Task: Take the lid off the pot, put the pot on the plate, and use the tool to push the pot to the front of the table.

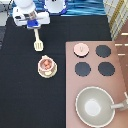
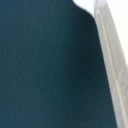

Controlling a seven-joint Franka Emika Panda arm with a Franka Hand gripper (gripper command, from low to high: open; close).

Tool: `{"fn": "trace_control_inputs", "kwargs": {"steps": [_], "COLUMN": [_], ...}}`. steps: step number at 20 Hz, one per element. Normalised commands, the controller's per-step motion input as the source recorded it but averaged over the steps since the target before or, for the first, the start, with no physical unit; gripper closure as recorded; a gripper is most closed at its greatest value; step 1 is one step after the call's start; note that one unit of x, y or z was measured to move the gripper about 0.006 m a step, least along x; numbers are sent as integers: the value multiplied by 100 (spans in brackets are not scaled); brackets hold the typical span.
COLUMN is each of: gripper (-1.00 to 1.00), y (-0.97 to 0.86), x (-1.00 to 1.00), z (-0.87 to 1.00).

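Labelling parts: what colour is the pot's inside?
Reddish-orange, clearest in the exterior view: pot; gripper holds the tool.

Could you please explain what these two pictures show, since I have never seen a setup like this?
One picture looks steeply down from above; the other comes from a camera on the robot's hand. The gripper is near the exterior view's top left, holding the tool, a spatula that hangs below it; the wrist view shows its handle close up. On the black table, the pot sits on the plate. The lid lies on the brown stove, beside the burners. A grey pan sits below.
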Motion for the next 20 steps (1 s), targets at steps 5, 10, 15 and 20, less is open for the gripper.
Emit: {"fn": "trace_control_inputs", "kwargs": {"steps": [5, 10, 15, 20], "gripper": [100, 100, 100, 100], "y": [35, 20, 7, 0], "x": [61, 71, 90, 100], "z": [-51, -22, 15, 17]}}
